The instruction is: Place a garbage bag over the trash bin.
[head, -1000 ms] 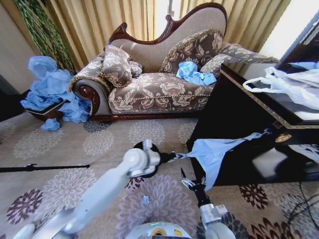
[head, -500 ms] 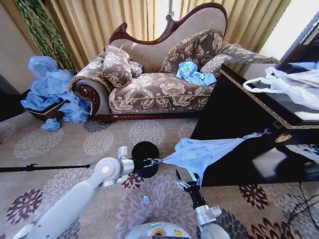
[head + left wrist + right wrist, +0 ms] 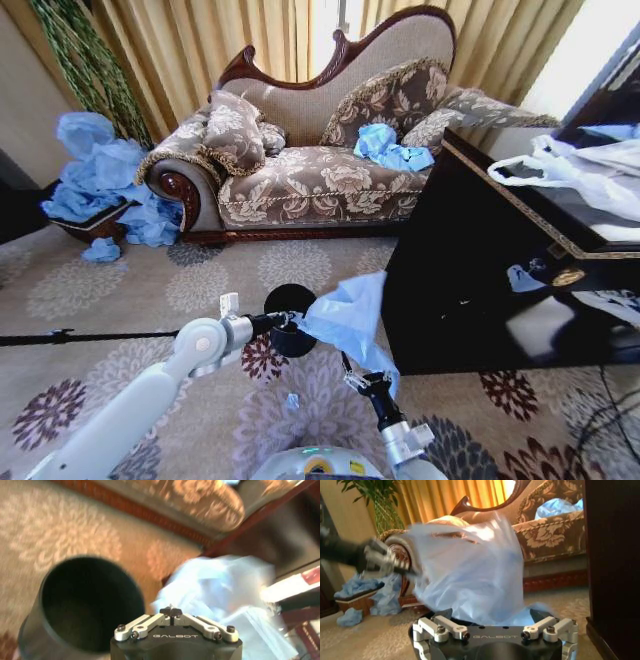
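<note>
Thin light-blue plastic garbage bag (image 3: 345,318) pinched by left gripper (image 3: 292,320), small black cylindrical trash bin (image 3: 288,322) at bag's nine o'clock

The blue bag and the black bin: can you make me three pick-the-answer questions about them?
1. Where is the bin?
A on the sofa
B on the carpet
C on the dark cabinet

2. What colour is the bag being held?
A white
B black
C light blue

3. Is the bag on the bin yet?
A yes, pulled over the rim
B no, held beside it
C it lies flat on the floor

Answers: 1 B, it stands on the flowered carpet. 2 C, pale blue plastic. 3 B, the left pincer holds it; the bin's mouth is uncovered.
</note>
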Controlling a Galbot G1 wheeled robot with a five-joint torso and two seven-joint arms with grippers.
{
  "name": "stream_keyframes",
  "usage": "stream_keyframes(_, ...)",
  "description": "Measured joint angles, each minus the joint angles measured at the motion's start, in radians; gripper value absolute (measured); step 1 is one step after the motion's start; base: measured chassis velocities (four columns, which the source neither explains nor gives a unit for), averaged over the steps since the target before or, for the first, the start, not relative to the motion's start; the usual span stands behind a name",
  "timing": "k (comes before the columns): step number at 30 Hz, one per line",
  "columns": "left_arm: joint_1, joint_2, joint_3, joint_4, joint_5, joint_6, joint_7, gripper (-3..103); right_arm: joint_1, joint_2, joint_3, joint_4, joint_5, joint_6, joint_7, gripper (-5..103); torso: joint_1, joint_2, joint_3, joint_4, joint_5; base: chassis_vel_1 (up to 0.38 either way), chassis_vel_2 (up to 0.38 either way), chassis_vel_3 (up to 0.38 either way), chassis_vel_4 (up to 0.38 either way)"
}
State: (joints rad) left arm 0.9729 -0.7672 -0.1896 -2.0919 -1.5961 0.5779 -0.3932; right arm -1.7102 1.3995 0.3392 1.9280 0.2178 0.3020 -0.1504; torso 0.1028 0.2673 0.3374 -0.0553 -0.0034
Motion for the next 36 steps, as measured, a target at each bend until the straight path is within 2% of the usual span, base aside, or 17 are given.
stream_keyframes(8,-0.05,0.011,-0.008,-0.031,0.002,-0.024,0.0,0,-0.016,-0.019,0.038,-0.005,0.018,0.016,-0.025,100,0.0,0.0,0.0,-0.0001,0.0001,0.0,0.0,0.0,0.0)
stream_keyframes(12,-0.045,0.02,-0.006,-0.057,0.032,-0.033,0.012,0,-0.016,-0.05,0.08,0.046,0.068,0.001,-0.019,100,0.0,0.0,0.0,0.0,0.0002,0.0,0.0,0.0,0.0)
stream_keyframes(15,-0.02,0.031,-0.002,-0.089,0.078,-0.04,0.029,0,0.003,-0.13,0.113,0.129,0.103,-0.018,0.056,100,0.0,0.0,0.0,0.0003,0.0002,0.0,0.0,0.0,0.0)
stream_keyframes(16,-0.02,0.031,-0.002,-0.089,0.078,-0.04,0.029,0,0.003,-0.13,0.113,0.129,0.103,-0.018,0.056,100,0.0,0.0,0.0,0.0003,0.0002,0.0,0.0,0.0,0.0)
stream_keyframes(18,-0.001,0.037,-0.002,-0.112,0.097,-0.044,0.035,0,0.016,-0.189,0.132,0.19,0.164,-0.056,0.095,101,0.0,0.0,0.0,0.0001,0.0,0.0,0.0,0.0,0.0)
stream_keyframes(19,0.008,0.04,-0.001,-0.121,0.104,-0.045,0.038,0,0.022,-0.216,0.135,0.221,0.203,-0.079,0.113,93,0.0,0.0,0.0,0.0002,0.0,0.0,0.0,0.0,0.0)
stream_keyframes(22,0.025,0.044,0.0,-0.141,0.12,-0.046,0.043,0,0.034,-0.271,0.136,0.281,0.286,-0.133,0.147,93,0.0,0.0,0.0,0.0002,0.0,0.0,0.0,0.0,0.0)
stream_keyframes(23,0.035,0.046,0.003,-0.154,0.137,-0.047,0.051,0,0.049,-0.315,0.125,0.323,0.341,-0.173,0.176,82,0.0,0.0,0.0,0.0001,-0.0002,0.0,0.0,0.0,0.0)
stream_keyframes(25,0.038,0.047,0.005,-0.157,0.145,-0.048,0.057,0,0.06,-0.337,0.115,0.34,0.37,-0.192,0.19,82,0.0,0.0,0.0,0.0,-0.0002,0.0,0.0,0.0,0.0)
stream_keyframes(26,0.041,0.047,0.007,-0.162,0.154,-0.051,0.064,0,0.074,-0.358,0.1,0.354,0.4,-0.213,0.206,71,0.0,0.0,0.0,0.0001,0.0001,0.0,0.0,0.0,0.0)
stream_keyframes(27,0.042,0.047,0.012,-0.169,0.166,-0.054,0.074,0,0.113,-0.394,0.068,0.372,0.475,-0.272,0.244,71,0.0,0.0,0.0,0.0,0.0,0.0,0.0,0.0,0.0)
stream_keyframes(28,0.043,0.047,0.014,-0.172,0.17,-0.055,0.079,0,0.144,-0.411,0.053,0.378,0.537,-0.316,0.258,60,0.0,0.0,0.0,0.0001,0.0,0.0,0.0,0.0,0.0)
stream_keyframes(30,0.043,0.047,0.016,-0.175,0.174,-0.056,0.083,0,0.169,-0.421,0.044,0.379,0.587,-0.357,0.267,60,0.0,0.0,0.0,0.0002,0.0001,0.0,0.0,0.0,0.0)
stream_keyframes(31,0.043,0.047,0.02,-0.179,0.179,-0.058,0.087,0,0.221,-0.441,0.025,0.368,0.677,-0.42,0.276,49,0.0,0.0,0.0,0.0001,0.0,0.0,0.0,0.0,0.0)
stream_keyframes(34,0.045,0.051,0.022,-0.182,0.183,-0.059,0.091,0,0.271,-0.469,-0.003,0.338,0.748,-0.456,0.285,49,0.0,0.0,0.0,0.0002,0.0001,0.0,0.0,0.0,0.0)
stream_keyframes(35,0.049,0.053,0.023,-0.185,0.188,-0.063,0.097,0,0.311,-0.499,-0.028,0.31,0.806,-0.491,0.292,38,0.0,0.0,0.0,0.0003,0.0004,0.0,0.0,0.0,0.0)
stream_keyframes(36,0.051,0.054,0.025,-0.186,0.192,-0.066,0.101,0,0.329,-0.521,-0.047,0.294,0.836,-0.506,0.294,38,0.0,0.0,0.0,0.0002,0.0001,0.0,0.0,0.0,0.0)
